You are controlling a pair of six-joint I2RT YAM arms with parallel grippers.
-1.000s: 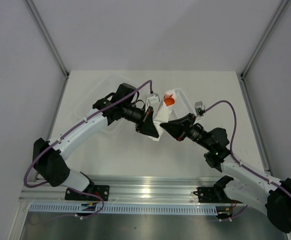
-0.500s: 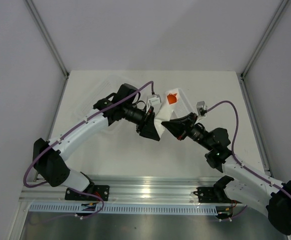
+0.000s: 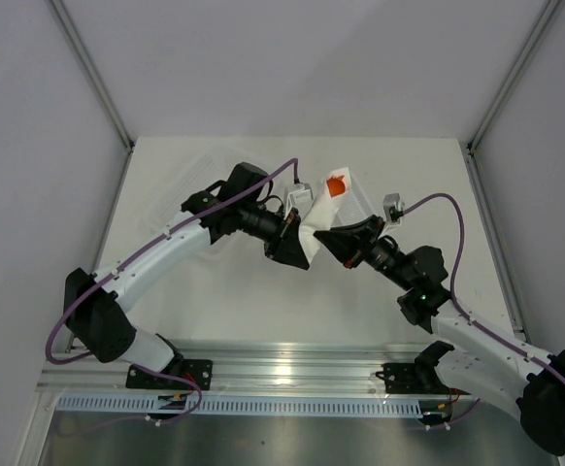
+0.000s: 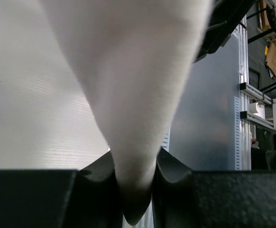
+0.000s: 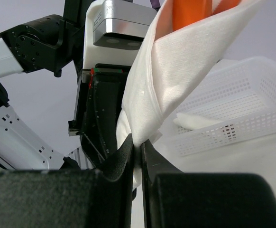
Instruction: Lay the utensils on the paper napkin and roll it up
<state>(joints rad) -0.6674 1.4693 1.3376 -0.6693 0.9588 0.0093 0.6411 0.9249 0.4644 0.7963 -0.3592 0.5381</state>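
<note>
The paper napkin (image 3: 315, 221) is lifted off the table as a loose white cone, wrapped round the orange utensils (image 3: 337, 184), whose ends poke out of its top. My left gripper (image 3: 300, 249) is closing on the cone's lower tip, which fills the left wrist view as a white napkin (image 4: 133, 85) between the two black jaws of the left gripper (image 4: 134, 185). From the other side my right gripper (image 3: 327, 236) pinches a fold of the napkin (image 5: 176, 80) in the right gripper (image 5: 139, 152), below the orange utensils (image 5: 191, 12).
A white mesh basket (image 5: 233, 118) stands just behind the bundle, with a white paper roll (image 5: 199, 121) lying in it. The left arm's wrist (image 5: 100, 114) is very close to my right fingers. A metal rail (image 3: 292, 374) runs along the table's near edge.
The napkin bundle has drawn in narrower, and its orange top has shifted slightly up and right. The left jaws opened briefly and are closing again on the tip. The right grip is unchanged.
</note>
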